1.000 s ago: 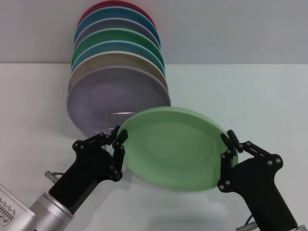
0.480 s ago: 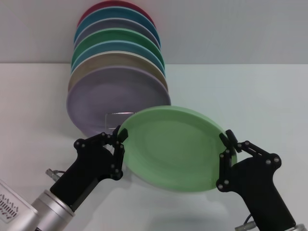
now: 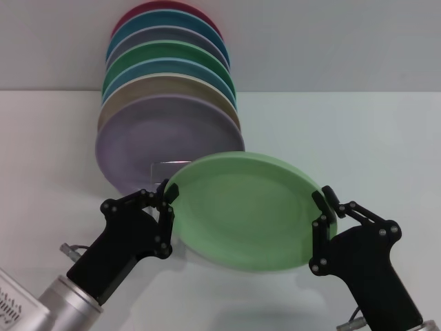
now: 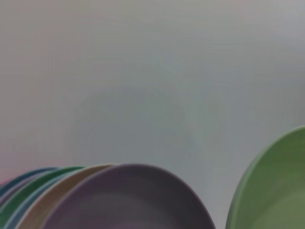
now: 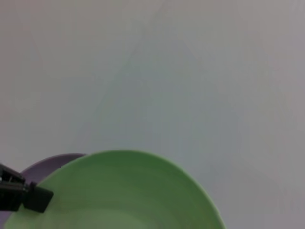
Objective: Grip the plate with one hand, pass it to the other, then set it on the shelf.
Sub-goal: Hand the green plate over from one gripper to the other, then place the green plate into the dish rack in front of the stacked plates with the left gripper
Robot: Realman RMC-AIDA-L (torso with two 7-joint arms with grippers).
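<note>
Overhead, row of standing plates [image 3: 169,131] just behind left pincer | pale green plate [image 3: 244,210] held up between both pincers | right gripper [image 3: 324,212] clamps its right rim | left gripper [image 3: 166,205] clamps its left rim | wire shelf [image 3: 165,165] just behind left gripper.

Counts: seven plates in the shelf stack [image 3: 169,103] (front one lilac); one mint plate [image 3: 248,210]; two grippers; one shelf [image 3: 169,165].

A bare test setup rather than a home: a plain white surface [image 3: 358,138] against a blank grey wall [image 3: 331,41], with only a row of coloured plates [image 3: 169,103] standing on edge.
</note>
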